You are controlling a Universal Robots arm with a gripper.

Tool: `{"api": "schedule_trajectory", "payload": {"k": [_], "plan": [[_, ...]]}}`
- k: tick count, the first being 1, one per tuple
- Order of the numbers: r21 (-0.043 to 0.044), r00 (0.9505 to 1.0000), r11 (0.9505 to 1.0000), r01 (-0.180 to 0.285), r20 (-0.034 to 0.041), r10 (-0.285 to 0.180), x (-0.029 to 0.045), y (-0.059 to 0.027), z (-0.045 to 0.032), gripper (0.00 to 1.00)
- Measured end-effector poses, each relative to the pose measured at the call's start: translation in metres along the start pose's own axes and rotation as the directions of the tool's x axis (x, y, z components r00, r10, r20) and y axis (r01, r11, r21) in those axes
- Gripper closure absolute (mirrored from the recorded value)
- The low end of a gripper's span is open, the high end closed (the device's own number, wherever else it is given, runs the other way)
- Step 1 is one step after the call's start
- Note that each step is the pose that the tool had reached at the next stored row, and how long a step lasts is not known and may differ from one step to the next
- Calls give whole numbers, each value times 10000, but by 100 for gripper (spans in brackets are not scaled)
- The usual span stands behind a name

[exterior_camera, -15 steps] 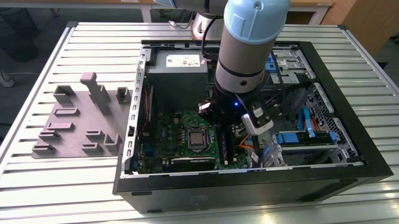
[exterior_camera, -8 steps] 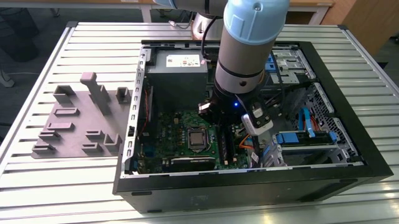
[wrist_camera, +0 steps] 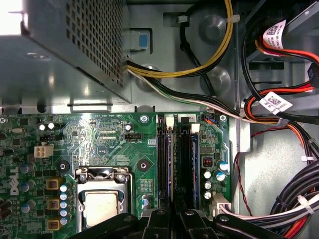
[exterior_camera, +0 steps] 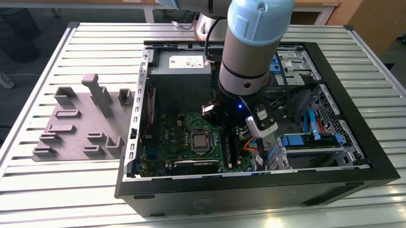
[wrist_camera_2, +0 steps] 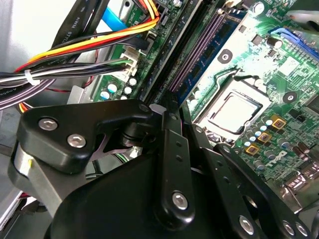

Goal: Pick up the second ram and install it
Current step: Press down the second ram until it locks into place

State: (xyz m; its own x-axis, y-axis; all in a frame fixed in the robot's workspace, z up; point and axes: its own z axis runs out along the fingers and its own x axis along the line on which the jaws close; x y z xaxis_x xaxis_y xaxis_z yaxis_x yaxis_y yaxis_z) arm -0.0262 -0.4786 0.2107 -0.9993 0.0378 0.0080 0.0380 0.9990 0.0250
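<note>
The black claw gripper (exterior_camera: 227, 127) is hovering over the green motherboard (wrist_camera: 107, 144), just at three o'clock of its silver processor socket (exterior_camera: 200, 141); it is clenched nearly shut.

One computer case (exterior_camera: 355, 175), one motherboard (exterior_camera: 180, 137), one grey fixture (exterior_camera: 76, 123)

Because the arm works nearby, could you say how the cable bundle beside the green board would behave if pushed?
The cable bundle looks floppy, its strands curving loosely, probably bending aside. Its white ties likely make it shift as one.
</note>
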Motion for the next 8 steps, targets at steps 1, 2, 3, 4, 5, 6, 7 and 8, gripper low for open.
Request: {"api": "schedule_trajectory", "payload": {"k": [1, 2, 3, 4, 5, 6, 7, 8], "plan": [[1, 10000, 10000, 4, -1, -4, 0, 0, -2, 86], [2, 10000, 10000, 9, -1, -9, 0, 0, -4, 86], [4, 10000, 10000, 16, -2, -16, 0, 0, -5, 86], [7, 10000, 10000, 24, -3, -24, 0, 0, -7, 86], [11, 10000, 10000, 31, -3, -31, 0, 1, -9, 86], [10, 10000, 10000, 38, -3, -38, 0, 2, -8, 86], [10, 10000, 10000, 46, -3, -46, 0, 2, -8, 86], [10, 10000, 10000, 58, -6, -58, -1, 3, -8, 86]]}}
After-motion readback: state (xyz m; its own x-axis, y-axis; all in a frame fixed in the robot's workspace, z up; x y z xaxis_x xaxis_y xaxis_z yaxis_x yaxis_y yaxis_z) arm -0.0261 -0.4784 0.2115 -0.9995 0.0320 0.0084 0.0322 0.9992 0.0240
